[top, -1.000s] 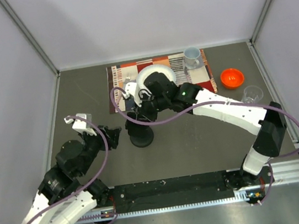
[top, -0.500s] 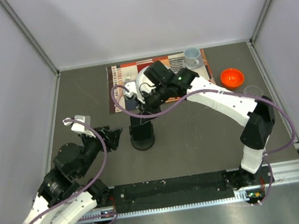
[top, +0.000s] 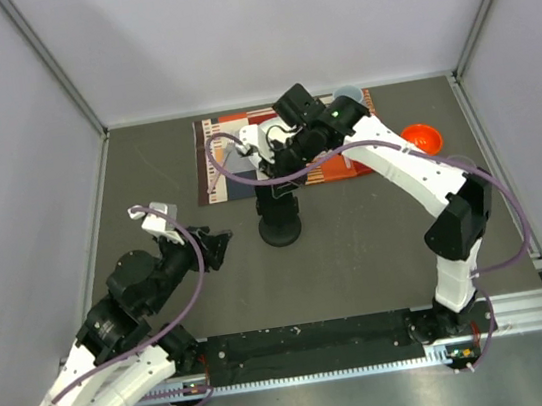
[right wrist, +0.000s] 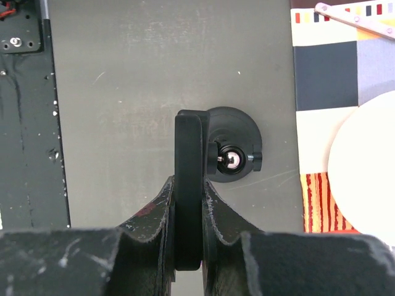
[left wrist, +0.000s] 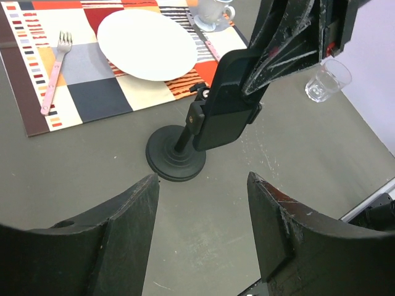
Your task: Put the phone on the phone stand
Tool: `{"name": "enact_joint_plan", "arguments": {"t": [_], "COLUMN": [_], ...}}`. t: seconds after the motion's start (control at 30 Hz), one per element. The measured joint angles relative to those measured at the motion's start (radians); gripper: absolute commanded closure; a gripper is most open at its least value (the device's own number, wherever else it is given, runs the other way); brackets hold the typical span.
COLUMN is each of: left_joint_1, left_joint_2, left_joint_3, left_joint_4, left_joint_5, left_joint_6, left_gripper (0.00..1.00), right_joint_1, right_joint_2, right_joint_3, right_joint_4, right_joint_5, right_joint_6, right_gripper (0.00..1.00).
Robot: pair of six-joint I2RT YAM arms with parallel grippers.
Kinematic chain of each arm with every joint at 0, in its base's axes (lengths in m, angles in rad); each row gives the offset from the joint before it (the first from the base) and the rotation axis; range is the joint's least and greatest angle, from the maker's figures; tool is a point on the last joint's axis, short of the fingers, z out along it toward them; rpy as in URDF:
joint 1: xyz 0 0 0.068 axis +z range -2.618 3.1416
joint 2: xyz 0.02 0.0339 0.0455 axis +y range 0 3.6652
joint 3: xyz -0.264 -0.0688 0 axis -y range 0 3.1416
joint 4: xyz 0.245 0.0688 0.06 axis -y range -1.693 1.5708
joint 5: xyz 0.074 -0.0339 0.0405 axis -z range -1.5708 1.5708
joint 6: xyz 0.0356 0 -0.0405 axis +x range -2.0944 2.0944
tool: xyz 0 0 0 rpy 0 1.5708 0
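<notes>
The phone (left wrist: 225, 105) is a flat black slab held upright, its back against the head of the phone stand (left wrist: 176, 161). My right gripper (right wrist: 188, 183) is shut on the phone's upper part, one finger on each face. The right wrist view shows the phone edge-on beside the stand's ball joint (right wrist: 231, 159). From above, the stand's round base (top: 282, 230) sits on the grey table, just in front of the placemat. My left gripper (left wrist: 202, 179) is open and empty, high over the table on the near left side of the stand (top: 219, 249).
A patterned placemat (left wrist: 92, 98) lies behind the stand with a white plate (left wrist: 147, 43), a pink fork (left wrist: 54, 74) and a cup (left wrist: 213, 11). A clear glass (left wrist: 327, 80) stands to the right. An orange bowl (top: 425, 137) sits at the far right.
My right gripper has moved right and away with the phone, and the stand has shifted with it. My left gripper has crept forward a little toward the stand.
</notes>
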Motion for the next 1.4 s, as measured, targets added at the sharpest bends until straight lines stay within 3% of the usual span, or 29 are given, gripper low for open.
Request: {"name": "enact_joint_plan", "arguments": {"t": [0.33, 1.0, 1.03, 1.13, 1.3, 1.33, 1.37, 1.4], "left_joint_1": [0.0, 0.0, 0.0, 0.0, 0.0, 0.0, 0.0, 0.0], "left_joint_2": [0.035, 0.057, 0.057, 0.058, 0.07, 0.073, 0.076, 0.077], "left_joint_3": [-0.006, -0.018, -0.018, -0.018, -0.019, -0.019, -0.019, -0.019], "left_joint_4": [0.023, 0.044, 0.044, 0.047, 0.054, 0.056, 0.059, 0.061], "left_joint_5": [0.053, 0.113, 0.113, 0.116, 0.12, 0.124, 0.127, 0.13], "left_joint_6": [0.004, 0.008, 0.008, 0.01, 0.015, 0.015, 0.017, 0.018], "left_gripper": [0.35, 0.35, 0.35, 0.35, 0.35, 0.35, 0.35, 0.35], "right_joint_1": [-0.055, -0.114, -0.115, -0.116, -0.115, -0.115, -0.115, -0.115], "right_joint_2": [0.097, 0.171, 0.173, 0.182, 0.2, 0.201, 0.201, 0.2], "right_joint_3": [0.13, 0.195, 0.196, 0.21, 0.214, 0.212, 0.212, 0.211], "right_joint_4": [-0.125, -0.181, -0.182, -0.191, -0.2, -0.195, -0.188, -0.182], "right_joint_5": [-0.117, -0.267, -0.269, -0.27, -0.246, -0.227, -0.21, -0.196], "right_joint_6": [-0.061, -0.028, -0.028, -0.024, 0.013, 0.023, 0.032, 0.042], "right_gripper": [1.0, 1.0, 0.89, 0.7, 0.48, 0.26, 0.15, 0.14]}}
